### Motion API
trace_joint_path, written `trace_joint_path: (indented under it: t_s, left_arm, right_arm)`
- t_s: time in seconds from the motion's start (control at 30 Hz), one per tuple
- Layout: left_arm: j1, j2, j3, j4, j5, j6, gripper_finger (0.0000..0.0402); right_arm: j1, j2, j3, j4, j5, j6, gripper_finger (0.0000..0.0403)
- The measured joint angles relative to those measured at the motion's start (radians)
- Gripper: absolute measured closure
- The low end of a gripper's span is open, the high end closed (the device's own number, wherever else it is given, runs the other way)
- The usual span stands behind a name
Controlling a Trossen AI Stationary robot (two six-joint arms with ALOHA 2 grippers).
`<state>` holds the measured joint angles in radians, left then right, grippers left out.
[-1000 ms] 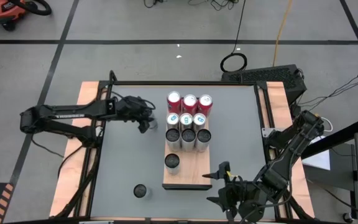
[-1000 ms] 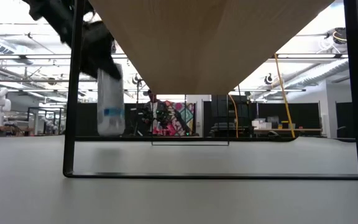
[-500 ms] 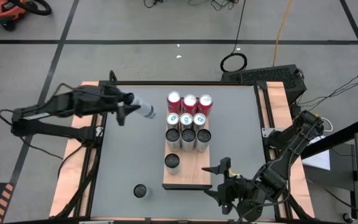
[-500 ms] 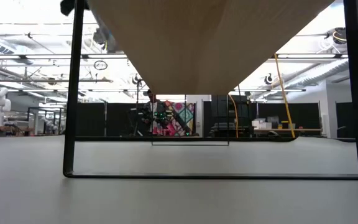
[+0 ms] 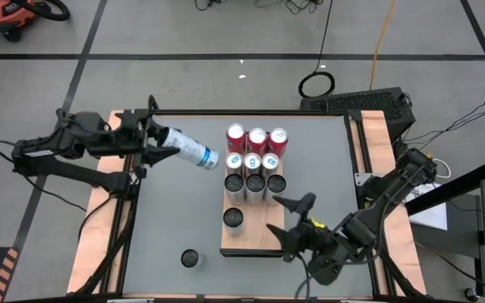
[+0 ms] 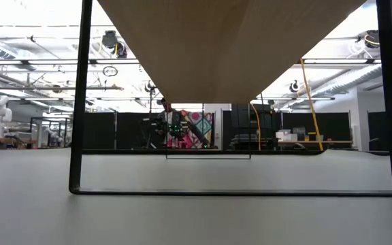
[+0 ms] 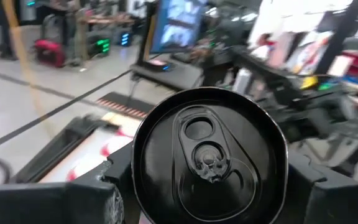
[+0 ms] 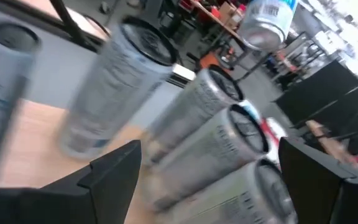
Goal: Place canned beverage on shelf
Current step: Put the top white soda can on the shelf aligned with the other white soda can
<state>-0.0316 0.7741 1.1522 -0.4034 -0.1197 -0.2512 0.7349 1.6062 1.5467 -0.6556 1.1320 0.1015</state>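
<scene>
Right wrist view's cans (image 8: pixel 210 143) — motion-blurred, labels unreadable

My left gripper (image 5: pixel 160 140) holds a white can (image 5: pixel 189 150) tilted above the table's (image 5: pixel 175 219) far left. My right gripper (image 5: pixel 291 220) hangs wide at the shelf's (image 5: pixel 258 235) near right edge.

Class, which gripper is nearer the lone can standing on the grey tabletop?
Right. The right gripper hovers over the shelf edge across from the lone can; the left gripper holds another can far off.

shelf (image 5: pixel 263 236) near end free on the right (far end can-crowded)
</scene>
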Motion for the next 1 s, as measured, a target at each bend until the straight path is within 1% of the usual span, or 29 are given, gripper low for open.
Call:
trace_joint_path:
  t_s: [0.07, 0.13, 0.3, 0.4, 0.57, 0.67, 0.77, 0.9, 1.0]
  left_arm:
    - [-0.020, 0.018, 0.000, 0.044, 0.010, 0.013, 0.0164]
    - [-0.039, 0.037, 0.000, 0.096, 0.018, 0.025, 0.0164]
    - [-0.081, 0.099, 0.000, 0.238, 0.038, 0.032, 0.0164]
    - [-0.110, 0.144, 0.000, 0.307, 0.039, 0.031, 0.0164]
    - [-0.160, 0.229, 0.000, 0.450, 0.038, 0.028, 0.0164]
    - [-0.189, 0.279, 0.000, 0.527, 0.037, 0.030, 0.0163]
    - [-0.207, 0.307, 0.000, 0.574, 0.039, 0.029, 0.0163]
    - [-0.216, 0.322, 0.000, 0.571, 0.033, 0.031, 0.0163]
    - [-0.222, 0.328, 0.000, 0.593, 0.011, 0.044, 0.0163]
  right_arm:
    - [-0.025, 0.000, 0.000, 0.015, 0.000, -0.070, 0.0085]
    - [-0.043, 0.000, 0.000, 0.071, 0.001, -0.163, 0.0085]
    - [-0.066, -0.016, 0.000, 0.311, -0.006, -0.416, 0.0085]
    - [-0.082, -0.021, 0.000, 0.432, -0.012, -0.517, 0.0085]
    - [-0.123, -0.021, 0.000, 0.553, -0.068, -0.590, 0.0085]
    - [-0.145, -0.022, 0.000, 0.592, -0.102, -0.622, 0.0085]
    - [-0.149, -0.022, 0.000, 0.634, -0.109, -0.660, 0.0085]
    - [-0.150, -0.022, 0.000, 0.669, -0.104, -0.699, 0.0085]
    - [-0.150, -0.023, 0.000, 0.700, -0.052, -0.736, 0.0085]
